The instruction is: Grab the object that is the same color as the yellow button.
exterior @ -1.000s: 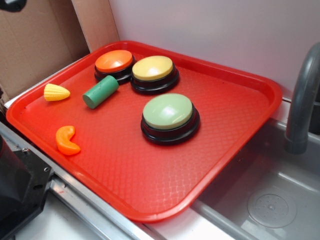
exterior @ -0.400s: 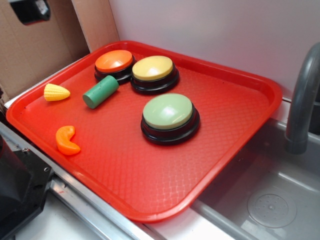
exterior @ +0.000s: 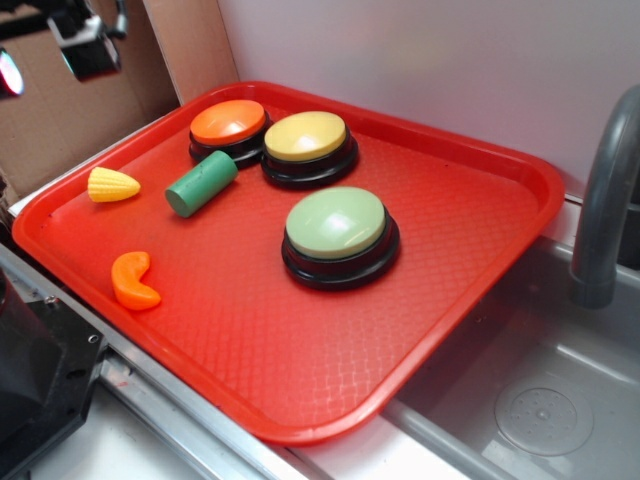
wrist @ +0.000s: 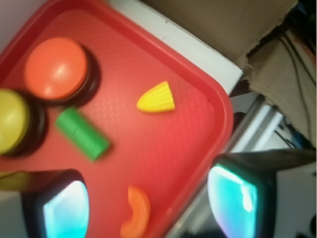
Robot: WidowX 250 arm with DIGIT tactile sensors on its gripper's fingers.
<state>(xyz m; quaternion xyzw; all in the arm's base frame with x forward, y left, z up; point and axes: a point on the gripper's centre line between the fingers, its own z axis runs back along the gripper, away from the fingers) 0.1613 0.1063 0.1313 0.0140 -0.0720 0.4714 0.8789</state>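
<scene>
Corn cob (exterior: 113, 185), the yellow toy matching the yellow button, lies flat on the red tray (exterior: 300, 370) close to the tray's left rim, with nothing touching it. In the wrist view the corn cob (wrist: 156, 97) sits above and between the 2 fingertips, clear of both.

Nearest the exterior camera, an orange curved piece (exterior: 134, 280) rests near the tray's front-left edge. A grey sink basin (exterior: 540, 400) lies beside the tray on the right, with a grey faucet (exterior: 605, 190) rising from it.

Further back, a green cylinder (exterior: 201, 183) lies on its side just to the right of the corn cob, well apart from it. A green-topped button (exterior: 338, 236) stands near the tray's centre.

Toward the far rim, the yellow button (exterior: 307, 147) and an orange-topped button (exterior: 229, 130) stand side by side, bases almost touching. Both have black bases.

At the far left, the gripper (exterior: 60, 45) hangs above and behind the tray, in front of a cardboard panel (exterior: 70, 110). In the wrist view the gripper (wrist: 151, 208) has its 2 fingers (wrist: 64, 208) spread wide with nothing held between them.
</scene>
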